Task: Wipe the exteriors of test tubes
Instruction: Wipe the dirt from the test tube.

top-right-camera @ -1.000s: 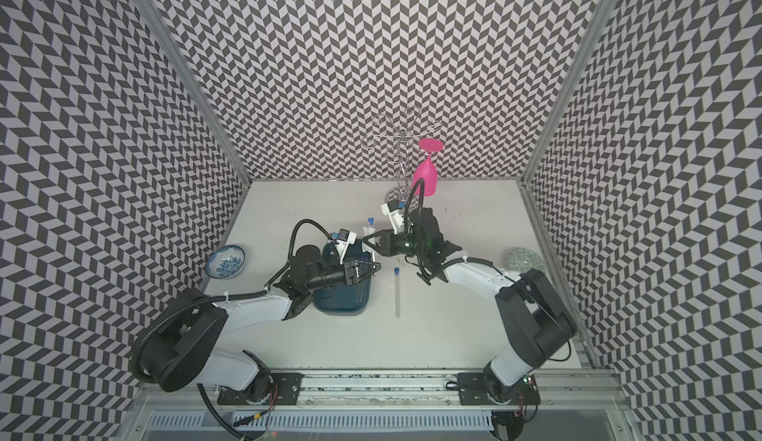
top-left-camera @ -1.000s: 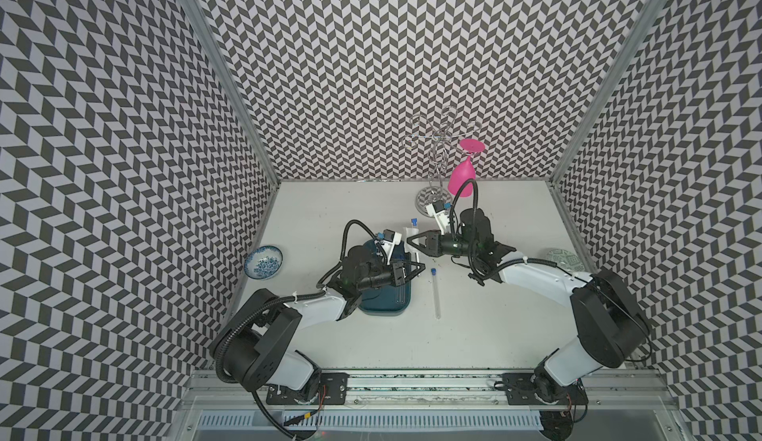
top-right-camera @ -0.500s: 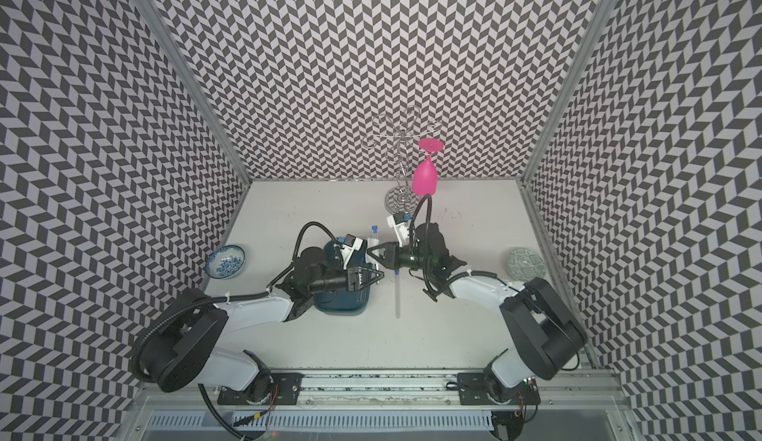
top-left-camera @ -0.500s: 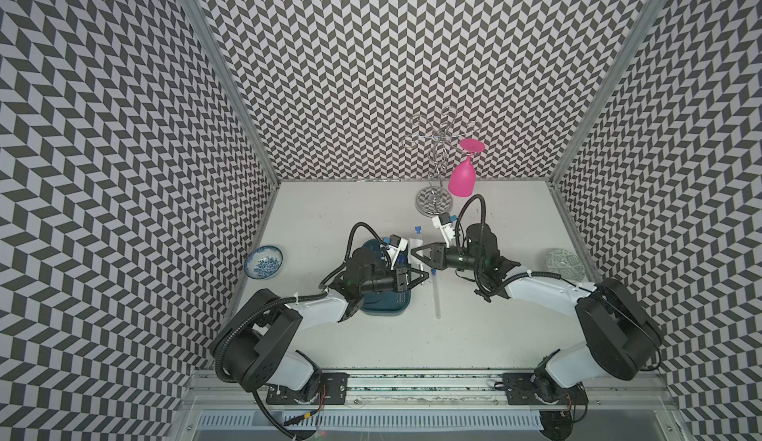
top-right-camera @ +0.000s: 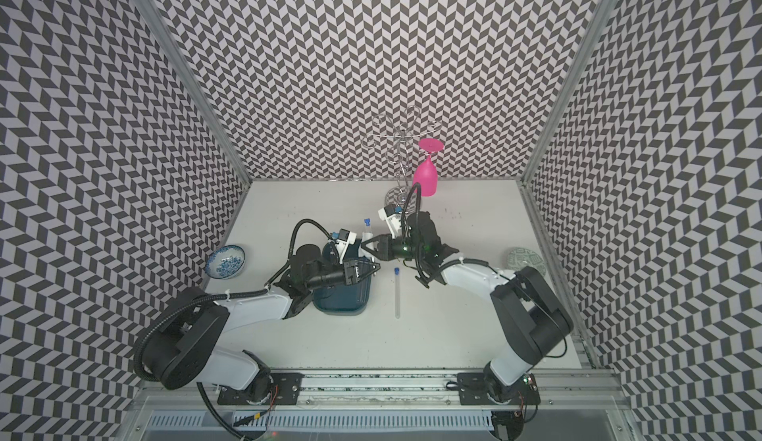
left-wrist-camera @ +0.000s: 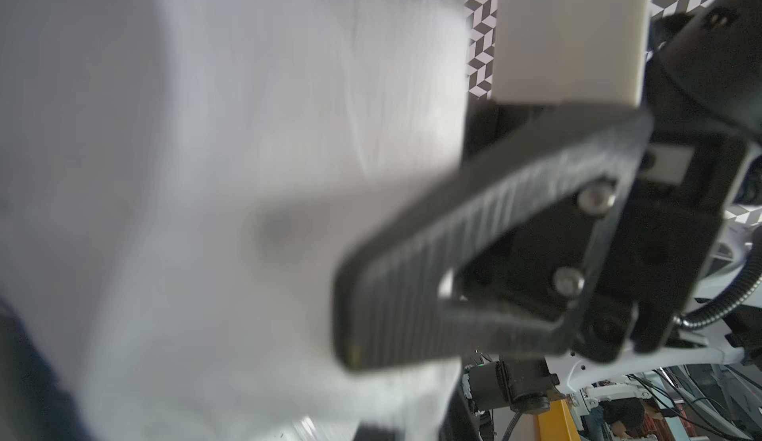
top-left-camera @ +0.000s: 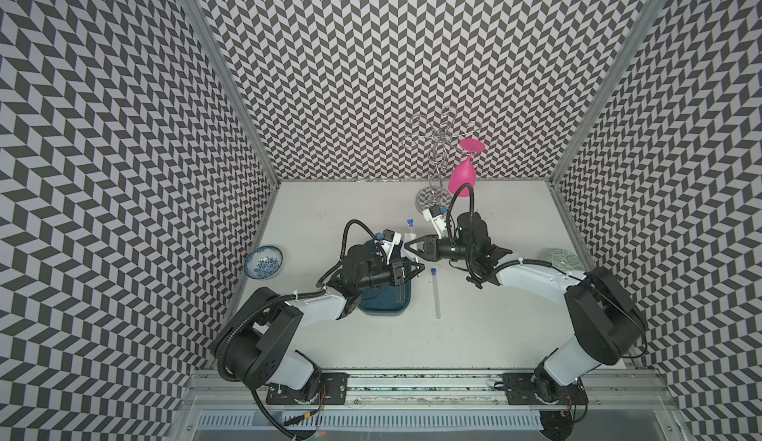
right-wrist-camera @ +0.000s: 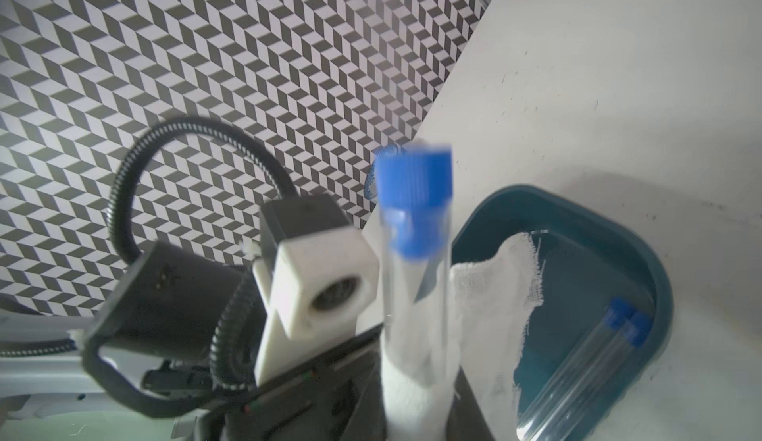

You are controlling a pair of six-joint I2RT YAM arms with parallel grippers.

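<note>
One test tube (top-left-camera: pixel 410 230) with a blue cap (right-wrist-camera: pixel 414 195) stands tilted, cap up, and my left gripper is shut on its lower part. A white cloth (right-wrist-camera: pixel 412 381) wraps the tube just above that grip. My right gripper is close beside it, holding the cloth (top-right-camera: pixel 367 239). In the left wrist view the blurred cloth (left-wrist-camera: pixel 247 171) fills most of the picture behind a dark gripper finger. Two more test tubes (right-wrist-camera: pixel 577 373) lie in the teal tray (top-left-camera: pixel 387 307). Another test tube (top-left-camera: pixel 436 292) lies on the table right of the tray.
A blue-and-white bowl (top-left-camera: pixel 264 262) sits at the left wall. At the back, a chrome wire rack (top-left-camera: pixel 437 162) carries a hanging pink glass (top-left-camera: pixel 462 179). A green patterned dish (top-left-camera: pixel 565 259) lies by the right wall, behind my right arm.
My left gripper is about where it was, with the tube. My right gripper has moved only a little with the cloth.
</note>
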